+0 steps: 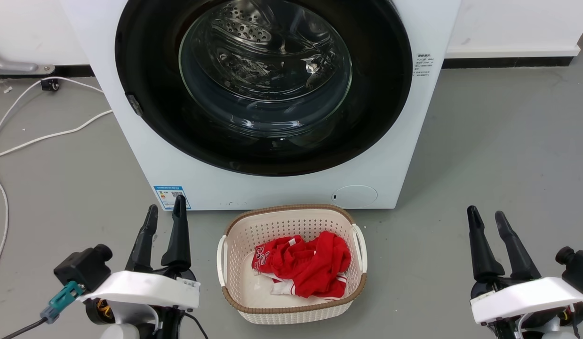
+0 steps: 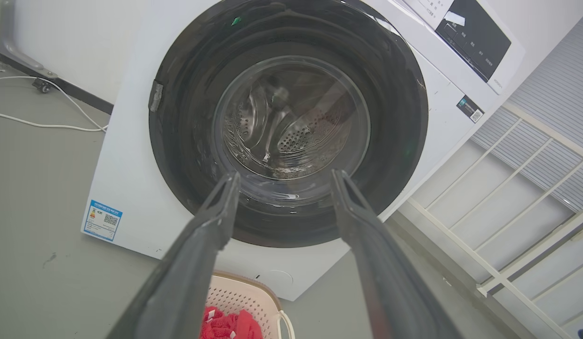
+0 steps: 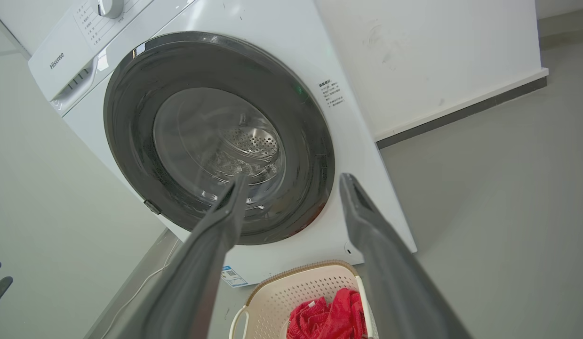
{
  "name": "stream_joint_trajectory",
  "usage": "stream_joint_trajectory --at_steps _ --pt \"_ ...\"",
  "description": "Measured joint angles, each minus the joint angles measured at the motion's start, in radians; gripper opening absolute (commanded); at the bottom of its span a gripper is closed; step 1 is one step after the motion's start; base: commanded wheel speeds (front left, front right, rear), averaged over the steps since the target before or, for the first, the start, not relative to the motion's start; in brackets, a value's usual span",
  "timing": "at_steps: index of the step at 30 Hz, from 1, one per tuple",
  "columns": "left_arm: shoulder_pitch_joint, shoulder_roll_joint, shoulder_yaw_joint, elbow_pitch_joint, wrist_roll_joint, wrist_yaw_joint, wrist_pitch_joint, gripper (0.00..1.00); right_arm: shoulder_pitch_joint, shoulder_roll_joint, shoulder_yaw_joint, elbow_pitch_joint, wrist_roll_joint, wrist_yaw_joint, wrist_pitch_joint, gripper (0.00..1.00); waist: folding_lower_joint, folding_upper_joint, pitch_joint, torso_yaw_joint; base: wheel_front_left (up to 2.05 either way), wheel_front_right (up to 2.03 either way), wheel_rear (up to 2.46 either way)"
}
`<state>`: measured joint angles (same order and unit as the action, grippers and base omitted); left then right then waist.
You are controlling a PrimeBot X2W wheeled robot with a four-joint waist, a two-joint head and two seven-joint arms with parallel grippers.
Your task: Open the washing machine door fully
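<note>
On the grey floor (image 1: pixel 484 150), just in front of the washing machine (image 1: pixel 145 155), a white perforated laundry basket (image 1: pixel 291 221) with a brown woven rim is shown; a crumpled red garment (image 1: pixel 310 263) with white trim is contained in it, heaped across the basket's middle. Within the machine, a perforated steel drum (image 1: pixel 244 28) is visible through the clear glass bowl (image 1: pixel 265 75). The washing machine door (image 1: pixel 380 103), a glossy black disc, is seen closed and flush against the white front panel. Its face is directed straight outward, toward the robot and the basket; being round, it presents no long axis, and its plane is held upright. A small grey tab (image 1: pixel 134 104) is mounted at its left edge in the head view. A blue label (image 1: pixel 171 197) and a round flap (image 1: pixel 355 194) are borne low on the panel. The left gripper (image 1: pixel 166 203) and the right gripper (image 1: pixel 485 212) are held low on either side of the basket, well apart from the door, fingers pointed toward the machine; the jaws of each are parted by a moderate gap and nothing is grasped.
</note>
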<state>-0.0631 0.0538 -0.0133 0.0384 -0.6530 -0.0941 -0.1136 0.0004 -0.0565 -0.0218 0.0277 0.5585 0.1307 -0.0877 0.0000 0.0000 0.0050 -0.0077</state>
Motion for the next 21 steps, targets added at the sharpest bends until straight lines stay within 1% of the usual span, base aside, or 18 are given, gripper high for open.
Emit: stream_joint_trajectory --at_steps 7,21 --pt "0.005 0.010 -0.020 -0.006 0.100 0.019 -0.020 1.00 0.002 0.000 0.005 -0.014 -0.110 0.000 -0.001 1.00 0.0000 0.0000 0.001 0.000 0.00 0.00 0.00" --pt "0.018 0.032 -0.052 0.006 0.250 0.055 -0.054 1.00 0.015 0.001 0.019 -0.030 -0.290 0.000 -0.006 1.00 0.0000 0.0000 0.002 0.000 0.00 0.00 0.00"
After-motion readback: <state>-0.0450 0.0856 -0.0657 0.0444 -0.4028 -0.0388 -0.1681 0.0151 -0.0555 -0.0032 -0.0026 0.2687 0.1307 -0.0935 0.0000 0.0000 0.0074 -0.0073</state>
